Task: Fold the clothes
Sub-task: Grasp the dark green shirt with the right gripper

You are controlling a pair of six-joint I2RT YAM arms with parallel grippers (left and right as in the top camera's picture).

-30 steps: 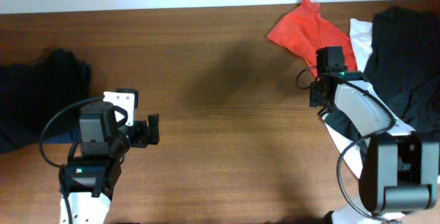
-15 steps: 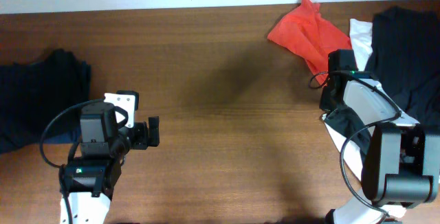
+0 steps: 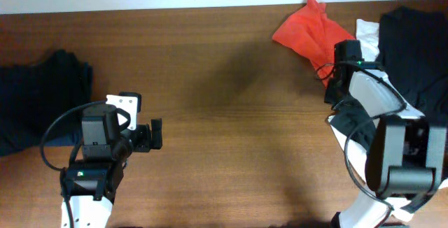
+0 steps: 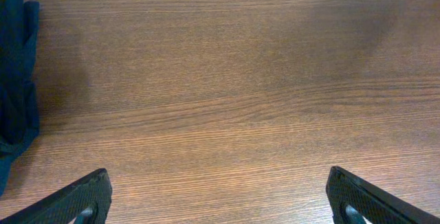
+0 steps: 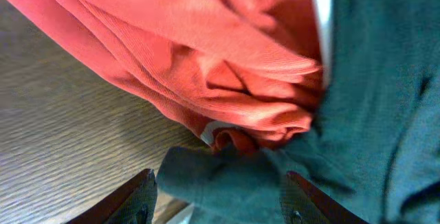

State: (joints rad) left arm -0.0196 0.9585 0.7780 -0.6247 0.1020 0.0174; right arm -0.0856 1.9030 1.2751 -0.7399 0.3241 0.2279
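Mid table (image 3: 231, 116) is bare wood from near edge to far edge, so there's lots of open room btw the two arms. Clothes sit at the sides only.

Dark shirt (image 3: 35, 95) is bunched at the left edge, partly out of frame. On the right side, by the far edge, lies an orange-red shirt (image 3: 308, 32), crumpled, its tip close to that edge. White shirt (image 3: 367, 36) is just beside it, partly under a black shirt (image 3: 413, 53) that fills the far right corner & runs down the right edge. More white cloth shows under the right arm toward the near edge.

Left arm sits by the near left corner, pointing along the table toward the right edge. Left hand (image 3: 155, 132) is over bare wood, fingers (image 4: 75, 200) wide apart w/ only wood btw them. Dark shirt shows at the side of the left wrist view, well apart from the fingers.

Right arm reaches from the near right corner up toward the far edge, wrist over the spot where orange-red & white shirts meet. Right hand (image 5: 220, 176) has fingers apart, not clamped, w/ a fold of dark cloth (image 5: 357, 114) lying btw the tips; orange-red shirt is just past it. Can't tell if the fingers touch the cloth, nor which shirt that cloth belongs to.
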